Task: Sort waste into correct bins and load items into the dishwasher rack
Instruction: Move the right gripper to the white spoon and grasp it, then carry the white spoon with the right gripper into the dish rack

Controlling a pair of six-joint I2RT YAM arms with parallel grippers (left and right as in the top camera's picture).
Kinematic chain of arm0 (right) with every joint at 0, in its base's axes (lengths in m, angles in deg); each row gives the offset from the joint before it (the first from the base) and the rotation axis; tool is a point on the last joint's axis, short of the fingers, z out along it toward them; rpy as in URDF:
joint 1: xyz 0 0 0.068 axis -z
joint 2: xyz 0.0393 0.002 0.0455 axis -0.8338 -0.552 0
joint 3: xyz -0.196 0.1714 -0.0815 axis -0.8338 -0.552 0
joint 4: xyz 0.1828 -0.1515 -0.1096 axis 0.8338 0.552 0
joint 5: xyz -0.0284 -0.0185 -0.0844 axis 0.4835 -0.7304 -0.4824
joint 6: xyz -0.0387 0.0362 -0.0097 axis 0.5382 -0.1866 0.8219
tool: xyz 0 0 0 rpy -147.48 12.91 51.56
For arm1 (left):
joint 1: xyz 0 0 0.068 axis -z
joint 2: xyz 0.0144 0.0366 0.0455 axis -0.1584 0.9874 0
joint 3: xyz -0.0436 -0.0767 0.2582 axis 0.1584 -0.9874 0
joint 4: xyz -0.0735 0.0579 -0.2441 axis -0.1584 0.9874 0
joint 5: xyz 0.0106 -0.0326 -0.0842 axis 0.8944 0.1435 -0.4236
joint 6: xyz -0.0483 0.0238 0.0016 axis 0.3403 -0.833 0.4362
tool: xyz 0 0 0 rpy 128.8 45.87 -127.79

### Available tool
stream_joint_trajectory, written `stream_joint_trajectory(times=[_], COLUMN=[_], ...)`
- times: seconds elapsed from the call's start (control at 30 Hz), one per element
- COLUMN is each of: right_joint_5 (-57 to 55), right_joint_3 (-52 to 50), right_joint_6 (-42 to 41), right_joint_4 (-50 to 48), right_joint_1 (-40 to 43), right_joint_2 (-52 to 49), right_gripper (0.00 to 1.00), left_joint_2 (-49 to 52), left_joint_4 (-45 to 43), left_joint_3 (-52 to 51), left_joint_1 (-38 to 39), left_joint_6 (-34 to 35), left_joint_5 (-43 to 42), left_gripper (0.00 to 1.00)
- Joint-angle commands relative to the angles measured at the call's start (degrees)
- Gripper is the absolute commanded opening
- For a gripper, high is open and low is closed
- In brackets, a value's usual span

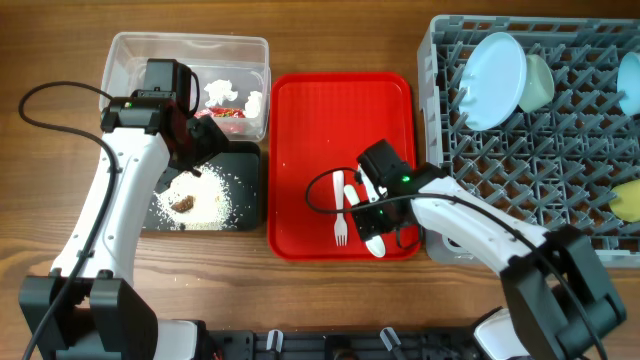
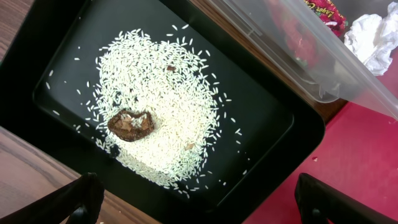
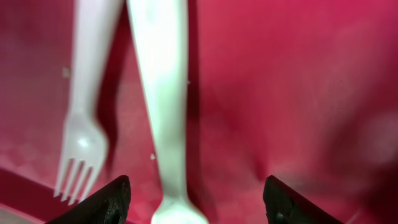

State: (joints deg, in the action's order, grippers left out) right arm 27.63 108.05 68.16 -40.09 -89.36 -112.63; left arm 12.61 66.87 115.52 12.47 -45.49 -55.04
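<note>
A white plastic fork (image 1: 340, 212) and spoon (image 1: 371, 240) lie on the red tray (image 1: 330, 120). My right gripper (image 1: 373, 212) is open just above them; in the right wrist view (image 3: 196, 202) the spoon (image 3: 163, 106) lies between its fingers and the fork (image 3: 84, 124) just left. The black tray (image 2: 273, 124) holds rice crumbs (image 2: 165, 106) with a brown bit (image 2: 130, 124). The clear tub (image 1: 135, 55) holds white tissue (image 1: 222, 90) and the red wrapper (image 1: 228, 115). My left gripper (image 2: 199, 199) is open above the black tray's edge. The grey rack (image 1: 520, 165) holds the blue plate (image 1: 495, 80), the green bowl (image 1: 538, 82), a blue bowl (image 1: 630, 85) and the yellow cup (image 1: 628, 200).
The red tray sits between the black tray and the rack. Wooden table (image 1: 60, 180) lies to the left and front. Black cables run beside both arms.
</note>
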Motion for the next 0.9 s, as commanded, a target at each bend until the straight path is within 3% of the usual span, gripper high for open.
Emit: stream_joint_trajectory(times=[0.0, 0.1, 0.27, 0.4, 0.6, 0.87], right_joint_5=[-1.18, -3.82, -5.07, -5.05, -5.05, -5.03], right_joint_3=[-0.39, -0.39, -0.39, -0.37, -0.37, -0.33], right_joint_6=[-1.22, -5.29, -8.94, -9.84, -9.84, -9.86], right_joint_4=[-0.55, -0.66, -0.63, -0.61, -0.57, 0.17], right_joint_1=[-0.13, -0.13, -0.13, -0.13, -0.13, -0.13], right_joint_2=[-4.42, -6.80, -7.48, -7.48, -7.48, -7.48], right_gripper=[0.67, 0.62, 0.36, 0.25, 0.15, 0.10], left_joint_2=[-0.63, -0.63, -0.63, -0.63, -0.63, -0.63], left_joint_4=[-0.11, -0.11, -0.09, -0.09, -0.02, 0.11], left_joint_3=[-0.02, -0.02, -0.02, -0.02, -0.02, -0.02], left_joint_1=[-0.37, -0.37, -0.37, -0.37, -0.37, -0.37], left_joint_6=[0.98, 0.98, 0.98, 0.98, 0.98, 0.98], left_joint_5=[0.55, 0.55, 0.52, 0.52, 0.55, 0.52], left_gripper=[1.00, 1.00, 1.00, 1.00, 1.00, 1.00])
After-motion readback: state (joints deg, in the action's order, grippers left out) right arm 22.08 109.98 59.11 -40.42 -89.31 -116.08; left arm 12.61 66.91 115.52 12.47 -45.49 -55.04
